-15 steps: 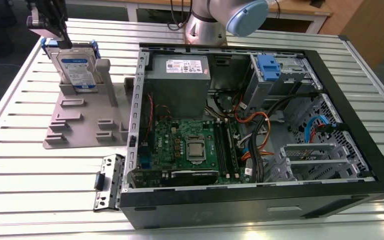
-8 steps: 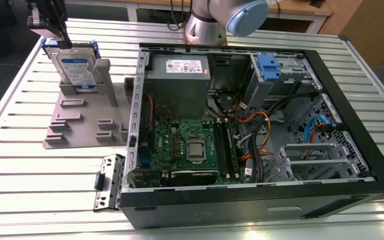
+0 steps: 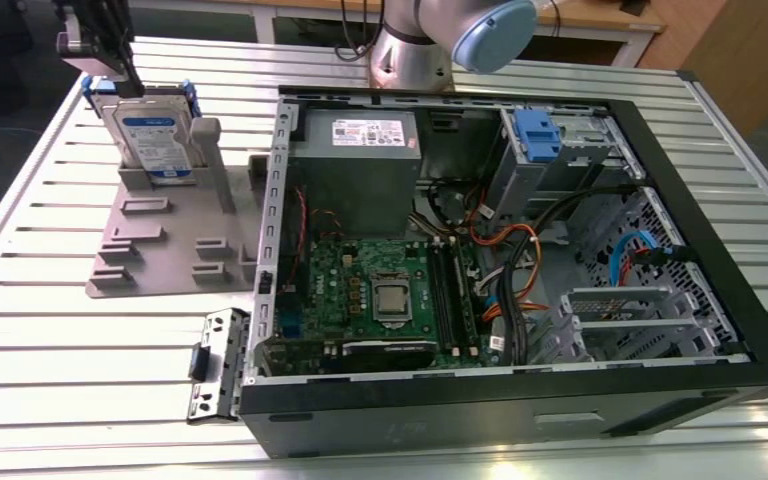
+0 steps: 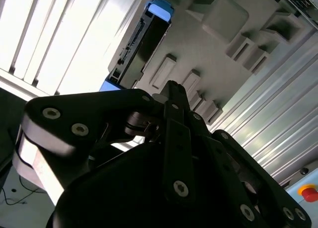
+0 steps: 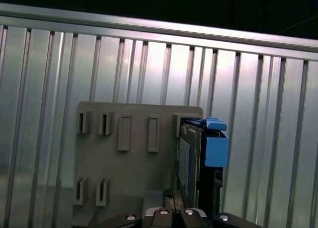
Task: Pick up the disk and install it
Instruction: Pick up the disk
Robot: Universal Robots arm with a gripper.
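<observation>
The disk (image 3: 155, 140) stands upright on edge in a slot of a grey holder (image 3: 171, 250) at the back of the exterior view's left; its white-and-blue label and blue rails show. My gripper (image 3: 120, 75) hangs just above the disk's top edge, shut and holding nothing. In the first wrist view the disk (image 5: 191, 158) and its blue rail (image 5: 214, 149) sit at one side of the holder (image 5: 129, 173), a little beyond my gripper (image 5: 171, 194). The second wrist view has my gripper (image 4: 171, 86) pointing toward the holder (image 4: 213, 44), with the disk (image 4: 144, 44) off to one side.
An open computer case (image 3: 491, 405) lies on the slatted metal table (image 3: 37, 340) on the exterior view's right. Inside it are a motherboard (image 3: 384, 290), cables and a grey drive cage with a blue latch (image 3: 542, 130). A silver-grey bracket (image 3: 217, 365) lies beside the case.
</observation>
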